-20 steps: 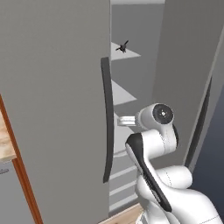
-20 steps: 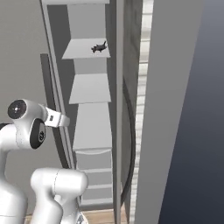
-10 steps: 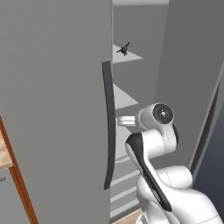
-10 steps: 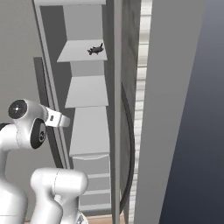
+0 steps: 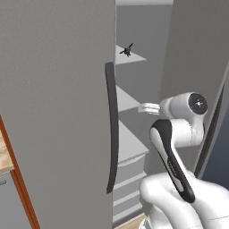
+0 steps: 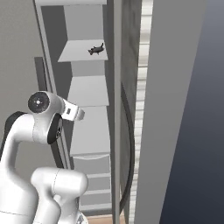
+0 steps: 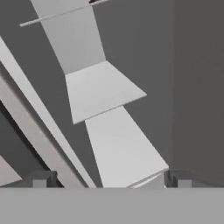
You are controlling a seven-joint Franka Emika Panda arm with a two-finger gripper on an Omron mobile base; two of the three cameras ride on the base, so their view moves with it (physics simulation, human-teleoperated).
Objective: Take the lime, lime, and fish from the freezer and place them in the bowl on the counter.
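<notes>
The grey freezer (image 5: 53, 89) stands open, its door with the long dark handle (image 5: 112, 129) shut at the left. A small dark fish (image 5: 127, 50) lies on an upper shelf (image 6: 78, 51), where the right base view shows the fish (image 6: 97, 50) near the shelf's right end. My gripper (image 7: 109, 180) is open and empty. It points into the freezer (image 7: 100, 87) at the bare middle shelves, well below the fish. The limes and the bowl are out of view.
A second freezer door with a curved dark handle (image 6: 127, 144) stands edge-on at the right of the opening. A sliver of beige counter (image 5: 3, 156) with a brown cabinet edge (image 5: 18, 188) shows at far left. Drawers (image 6: 89, 175) fill the freezer's bottom.
Both base views have shifted slightly, so the camera has moved a little. The arm has shifted and risen a little and the gripper stays open. The fish has not moved on its shelf.
</notes>
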